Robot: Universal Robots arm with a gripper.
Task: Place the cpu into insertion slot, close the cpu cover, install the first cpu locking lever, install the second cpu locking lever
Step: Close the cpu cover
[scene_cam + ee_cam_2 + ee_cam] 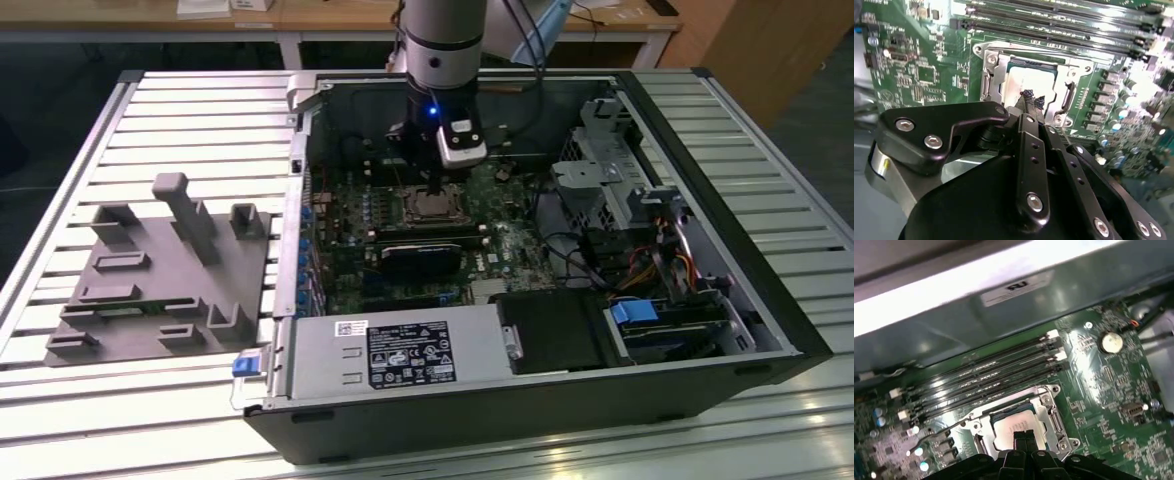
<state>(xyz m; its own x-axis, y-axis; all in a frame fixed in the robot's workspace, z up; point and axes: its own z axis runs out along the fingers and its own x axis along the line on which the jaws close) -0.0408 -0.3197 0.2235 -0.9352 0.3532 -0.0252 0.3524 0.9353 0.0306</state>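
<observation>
The cpu [1013,426] [1021,80], a silvery square, lies in the insertion slot [430,206] on the green motherboard. The cpu cover [1050,411] [998,75], a silvery frame with a window, lies flat around it. My gripper [1025,436] [1032,98] hangs just over the cpu's middle, shut, its black fingertips pressed together with nothing between them. Whether they touch the chip I cannot tell. A thin wire locking lever [939,434] slants up and away from one side of the socket. In the exterior view the gripper [430,186] stands straight above the socket.
Long black memory slots [989,375] run beside the socket. A black heatsink block [416,255] sits in front of it. The case walls, a drive cage [607,165] and the power supply [400,355] ring the board. A grey fixture [160,270] lies outside on the slatted table.
</observation>
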